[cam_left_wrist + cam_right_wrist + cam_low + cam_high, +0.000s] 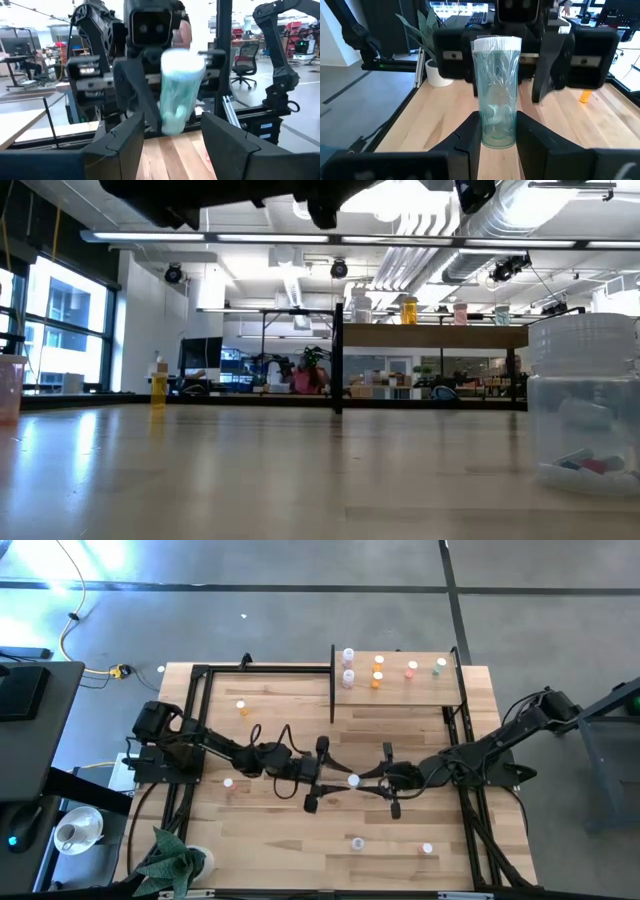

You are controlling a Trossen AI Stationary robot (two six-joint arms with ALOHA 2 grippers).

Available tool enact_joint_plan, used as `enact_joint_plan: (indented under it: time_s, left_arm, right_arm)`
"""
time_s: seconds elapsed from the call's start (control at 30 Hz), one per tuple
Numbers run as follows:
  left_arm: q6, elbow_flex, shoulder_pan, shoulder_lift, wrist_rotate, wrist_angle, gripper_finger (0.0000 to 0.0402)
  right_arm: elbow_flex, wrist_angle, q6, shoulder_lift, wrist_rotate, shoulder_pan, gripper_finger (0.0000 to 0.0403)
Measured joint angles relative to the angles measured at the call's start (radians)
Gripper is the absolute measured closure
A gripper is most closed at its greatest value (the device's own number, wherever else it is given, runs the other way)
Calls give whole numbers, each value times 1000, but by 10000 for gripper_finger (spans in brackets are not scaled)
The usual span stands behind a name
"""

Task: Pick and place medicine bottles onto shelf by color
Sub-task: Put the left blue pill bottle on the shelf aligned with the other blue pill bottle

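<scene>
A clear-green medicine bottle with a white cap hangs upright above the middle of the table, and my right gripper is shut on it. My left gripper faces it from the table's left, level and open. Its fingers stand on either side of the bottle without touching. The shelf stands at the far right of the table. On it are white, orange, pink and green bottles, standing on their bases. My right gripper pinches the bottle's lower body between its two fingers. It comes in level from the table's right side, with the fingers across the bottle. The bottle stands upright in the hold, cap up, lifted clear of the table.
Loose bottles stand on the table: an orange one at the far left, a pink one at the left, and two near the front edge. A clear bottle fills the right of the low view. A plant sits at the near left corner.
</scene>
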Motion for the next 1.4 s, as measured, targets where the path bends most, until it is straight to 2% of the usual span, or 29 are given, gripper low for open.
enact_joint_plan:
  time_s: [0.6, 0.8, 1.2, 1.4]
  left_arm:
    - [31, 4, -25, 0, -19, 24, 218]
    - [32, 4, -27, 0, -76, 22, 220]
    - [33, 4, -27, -1, -77, 21, 303]
    - [33, 4, -27, -1, -77, 19, 316]
  right_arm:
    - [0, 149, -25, 92, -1, -37, 314]
    - [0, 150, -29, 92, -3, -40, 314]
    - [0, 148, -32, 92, -3, -40, 314]
    - [0, 146, -27, 92, -3, -40, 314]
